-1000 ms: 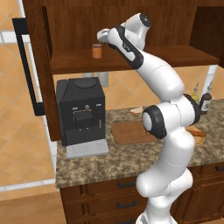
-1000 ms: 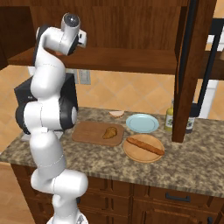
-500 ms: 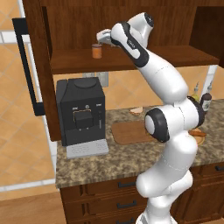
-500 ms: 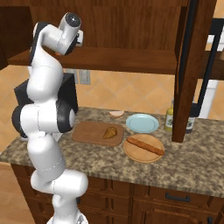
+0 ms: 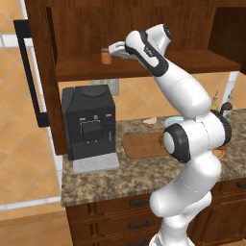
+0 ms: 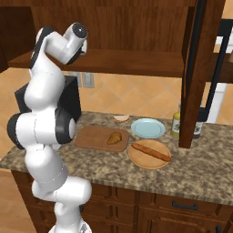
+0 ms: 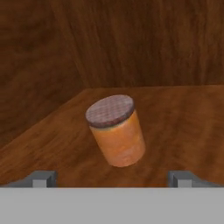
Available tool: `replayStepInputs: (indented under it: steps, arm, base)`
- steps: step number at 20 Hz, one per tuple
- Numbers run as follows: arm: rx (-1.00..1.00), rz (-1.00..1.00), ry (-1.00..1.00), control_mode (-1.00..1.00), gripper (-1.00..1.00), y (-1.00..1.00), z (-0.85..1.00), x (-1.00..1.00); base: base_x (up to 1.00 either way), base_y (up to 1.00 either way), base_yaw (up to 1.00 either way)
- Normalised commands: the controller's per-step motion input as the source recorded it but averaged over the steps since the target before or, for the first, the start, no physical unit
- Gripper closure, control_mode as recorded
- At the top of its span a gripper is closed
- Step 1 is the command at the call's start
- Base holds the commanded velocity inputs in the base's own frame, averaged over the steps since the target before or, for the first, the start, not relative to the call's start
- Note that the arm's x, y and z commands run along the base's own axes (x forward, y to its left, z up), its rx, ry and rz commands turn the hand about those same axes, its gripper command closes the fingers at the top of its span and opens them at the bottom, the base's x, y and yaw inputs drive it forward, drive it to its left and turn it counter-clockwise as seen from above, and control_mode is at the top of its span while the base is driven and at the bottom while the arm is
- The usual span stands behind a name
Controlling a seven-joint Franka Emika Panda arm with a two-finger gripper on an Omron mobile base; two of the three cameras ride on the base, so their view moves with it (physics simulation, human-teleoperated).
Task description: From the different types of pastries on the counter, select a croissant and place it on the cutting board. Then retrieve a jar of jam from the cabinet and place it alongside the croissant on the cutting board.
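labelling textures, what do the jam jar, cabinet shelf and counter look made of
Jar of jam: glossy orange body, maybe glass, under a matte, finely checked, darker lid.
Cabinet shelf: dark reddish wood with visible grain, slight sheen.
Counter: speckled brown-grey stone, granite-like, polished.

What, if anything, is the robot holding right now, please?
Nothing: the open gripper sits short of the small orange cylindrical jam jar on the dark wooden cabinet shelf.

Orange tiled wall [image 6: 136,93], dark wooden drawers [image 5: 129,216] below.
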Motion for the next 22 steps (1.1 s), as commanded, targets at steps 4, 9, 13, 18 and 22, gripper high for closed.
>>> replayStepInputs:
  steps: [4, 9, 13, 18, 22]
  arm:
    - [0.0, 0.0, 0.0, -1.0, -1.0, 0.01, 0.0, 0.15]
    - [0.0, 0.0, 0.01, -1.0, -1.0, 0.13, 0.0, 0.32]
    - [0.0, 0.0, 0.05, -1.0, -1.0, 0.23, -0.01, 0.45]
    - [0.0, 0.0, 0.08, -1.0, -1.0, 0.11, -0.09, 0.39]
    - [0.0, 0.0, 0.13, -1.0, 1.0, 0.0, -0.13, 0.23]
  base:
    - [0.0, 0.0, 0.0]
    - [0.0, 0.0, 0.0]
    - [0.0, 0.0, 0.0]
    - [0.0, 0.0, 0.0]
    - [0.0, 0.0, 0.0]
